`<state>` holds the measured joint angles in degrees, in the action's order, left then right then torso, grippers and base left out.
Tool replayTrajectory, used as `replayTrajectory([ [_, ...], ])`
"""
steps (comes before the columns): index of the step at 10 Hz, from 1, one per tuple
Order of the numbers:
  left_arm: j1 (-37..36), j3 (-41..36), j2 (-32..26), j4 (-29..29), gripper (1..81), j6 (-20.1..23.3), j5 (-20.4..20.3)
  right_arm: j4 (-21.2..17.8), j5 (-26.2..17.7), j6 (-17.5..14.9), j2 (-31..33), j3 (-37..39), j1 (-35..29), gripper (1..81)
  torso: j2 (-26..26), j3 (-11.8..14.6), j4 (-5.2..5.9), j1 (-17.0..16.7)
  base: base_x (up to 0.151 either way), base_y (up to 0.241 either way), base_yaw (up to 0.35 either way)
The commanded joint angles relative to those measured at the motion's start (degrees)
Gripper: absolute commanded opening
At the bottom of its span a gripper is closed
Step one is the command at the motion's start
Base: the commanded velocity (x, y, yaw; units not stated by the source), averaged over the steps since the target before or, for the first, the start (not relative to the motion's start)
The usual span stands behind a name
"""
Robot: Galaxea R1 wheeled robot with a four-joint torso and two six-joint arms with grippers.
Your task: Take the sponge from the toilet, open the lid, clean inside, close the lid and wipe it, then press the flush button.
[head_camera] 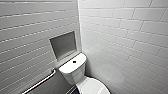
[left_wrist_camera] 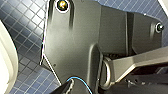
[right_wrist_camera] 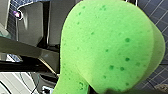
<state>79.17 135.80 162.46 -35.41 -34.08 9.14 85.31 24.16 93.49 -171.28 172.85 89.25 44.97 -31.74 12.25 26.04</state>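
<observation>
Toilet sits in a tiled corner, lid down over the bowl, flush button on its tank top. Sponge, bright green and pitted, is off the toilet over blue floor tiles, apparently pinched by the right gripper fingers. Left gripper: grip cannot be told.

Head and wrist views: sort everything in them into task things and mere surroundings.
Task things: sponge, toilet, lid, flush button.
Surroundings: wall niche, grab bar, white wall tiles, blue floor tiles.
</observation>
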Motion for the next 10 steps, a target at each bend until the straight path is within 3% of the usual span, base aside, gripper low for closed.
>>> replayTrajectory([
  [1, -1.5, 2.3, 0.8, -0.4, 81.1, 0.4, 3.3, 1.3, -1.7, -0.1, 0.2, 0.1, -0.2, 1.0, -5.4, 5.3, 0.0, -3.5, 0.0, 0.0, 0.0],
  [4, -1.5, 2.3, 1.1, -0.4, 81.1, 0.4, 3.3, 1.4, -1.7, -0.1, 0.1, 0.1, -0.2, 1.0, -11.5, 11.6, 0.0, -7.5, 0.0, 0.0, 0.0],
  [5, -1.5, 2.3, 1.1, -0.4, 81.1, 0.4, 3.3, 1.4, -1.7, -0.1, 0.1, 0.1, -0.2, 1.0, -13.4, 7.9, 0.0, -8.8, 0.0, 0.0, 0.0],
  [7, -1.5, 2.3, 1.0, -0.4, 81.1, 0.4, 3.3, 1.4, -2.5, -0.1, -0.1, 0.0, -0.4, 1.0, -17.3, 12.0, 0.0, -11.4, 0.0, 0.0, 0.0],
  [10, -1.5, 2.3, 1.0, -0.4, 81.1, 0.5, 3.3, 1.4, -2.5, -0.1, -0.1, 0.0, -0.5, 1.0, -22.4, 13.4, 0.0, -14.8, 0.0, 0.0, 0.0],
])
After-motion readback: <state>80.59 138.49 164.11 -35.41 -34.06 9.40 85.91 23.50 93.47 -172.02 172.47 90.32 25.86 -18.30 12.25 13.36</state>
